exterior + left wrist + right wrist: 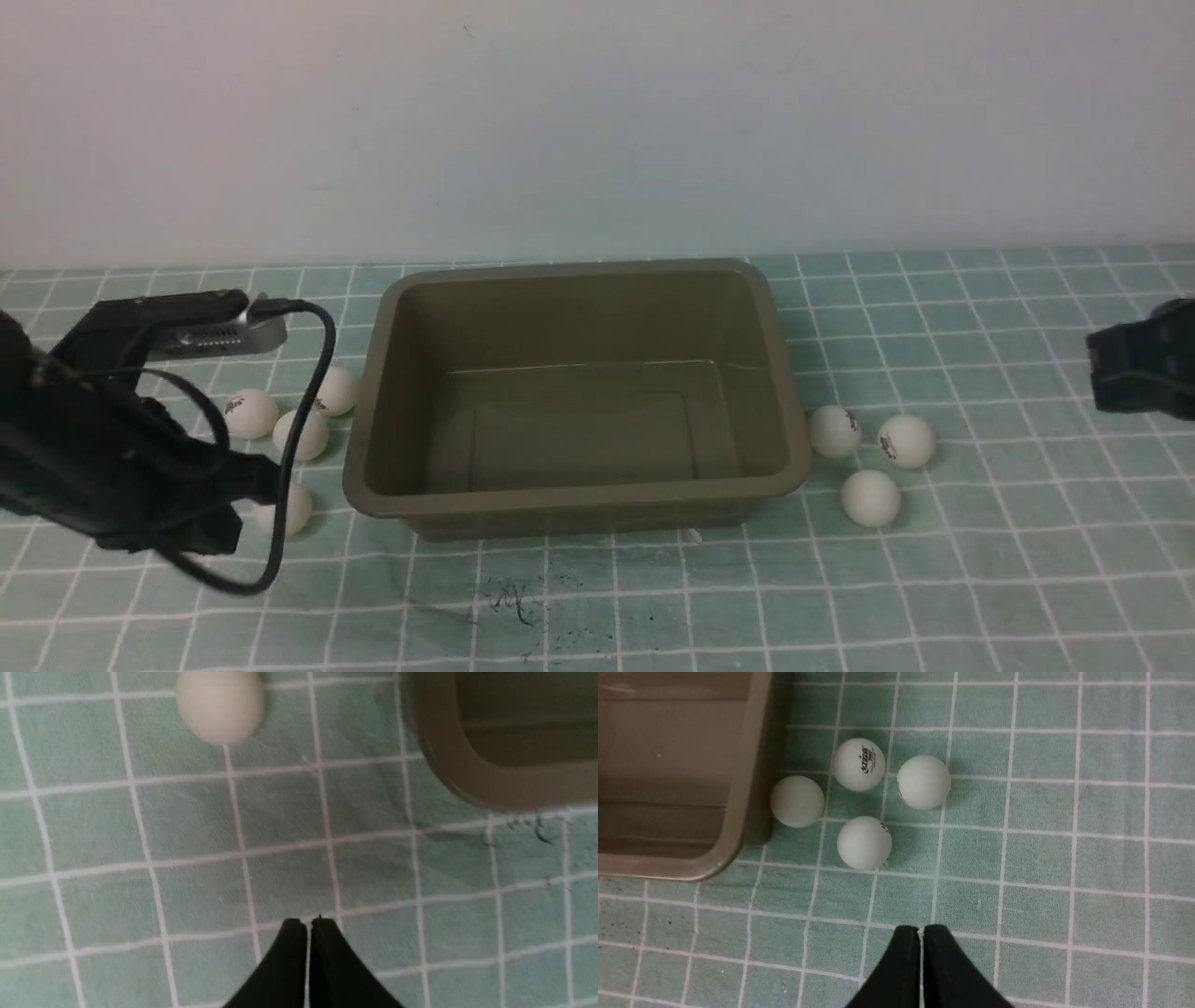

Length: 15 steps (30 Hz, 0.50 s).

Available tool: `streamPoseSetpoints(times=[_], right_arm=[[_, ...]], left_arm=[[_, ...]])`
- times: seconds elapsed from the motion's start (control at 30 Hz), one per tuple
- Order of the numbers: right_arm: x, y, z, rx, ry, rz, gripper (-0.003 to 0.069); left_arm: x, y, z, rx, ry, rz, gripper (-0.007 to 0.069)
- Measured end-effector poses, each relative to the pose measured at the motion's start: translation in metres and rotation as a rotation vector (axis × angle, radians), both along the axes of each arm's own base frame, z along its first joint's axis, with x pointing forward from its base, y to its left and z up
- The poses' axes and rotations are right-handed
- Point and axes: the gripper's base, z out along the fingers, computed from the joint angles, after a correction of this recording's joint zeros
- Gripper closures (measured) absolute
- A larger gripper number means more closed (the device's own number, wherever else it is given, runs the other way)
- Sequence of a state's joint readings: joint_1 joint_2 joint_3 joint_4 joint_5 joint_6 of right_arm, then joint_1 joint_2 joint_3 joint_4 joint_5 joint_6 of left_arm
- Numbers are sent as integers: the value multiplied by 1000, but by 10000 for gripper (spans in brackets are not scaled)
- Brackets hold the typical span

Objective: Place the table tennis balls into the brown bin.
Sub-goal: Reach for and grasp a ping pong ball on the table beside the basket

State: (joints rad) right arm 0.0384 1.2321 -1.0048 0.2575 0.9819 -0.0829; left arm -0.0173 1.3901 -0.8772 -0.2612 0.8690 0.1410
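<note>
Bin: bin [560, 501] sits mid-table on the checked cloth [980, 579], open side up and empty, so no part of the task is done.
Left balls: four balls [301, 435] lie left of the bin. Three cluster farther back, and one [289, 509] lies nearer, partly hidden by the left arm [93, 467].
Right balls: the right wrist view shows four right of the bin. One [797, 801] is tucked against the bin wall, likely under the rim, which would explain why the front view shows only three.
Left gripper: left gripper [309, 924] has its fingers pressed together and holds nothing. It hovers over the cloth by the bin's near-left corner with one ball ahead, probably its first pick.
Right gripper: right gripper [920, 929] is also closed and empty, out at the right and apart from its balls, likely moving in for a pick.
Stage: start, approach only.
Next: the jaws must spread before going down. The balls are light and will roll if nudged.
</note>
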Motion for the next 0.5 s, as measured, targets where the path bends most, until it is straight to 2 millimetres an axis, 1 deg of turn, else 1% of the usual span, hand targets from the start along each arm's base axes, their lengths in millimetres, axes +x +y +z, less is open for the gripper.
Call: streamPoseSetpoints(times=[0.03,0.1,0.13,0.23,0.3,0.33,0.37,0.43,0.47,0.5], right_arm=[[3,-1,-3,-10,10,0,656],[5,-1,-3,-16,2,-1,654],[7,-2,-1,-21,-23,-5,650],[9,-2,0,-22,-48,-10,646],[11,-2,1,-22,-76,-17,643],[11,-2,1,-22,-77,-17,642],[12,-2,2,-19,-92,-21,638],[14,-3,3,-19,-116,-26,631],[14,-3,4,-19,-122,-28,629],[16,-3,5,-19,-142,-32,612]], left_arm=[[17,2,-9,23,13,-5,629],[24,2,-13,37,22,-13,629],[36,4,-20,58,35,-28,624],[52,4,-29,66,48,-37,597],[62,4,-37,69,47,-34,552],[63,4,-38,69,44,-33,541],[69,4,-44,72,40,-29,494],[73,5,-53,75,42,-25,408],[74,5,-55,75,44,-25,389],[76,5,-60,77,47,-23,325]])
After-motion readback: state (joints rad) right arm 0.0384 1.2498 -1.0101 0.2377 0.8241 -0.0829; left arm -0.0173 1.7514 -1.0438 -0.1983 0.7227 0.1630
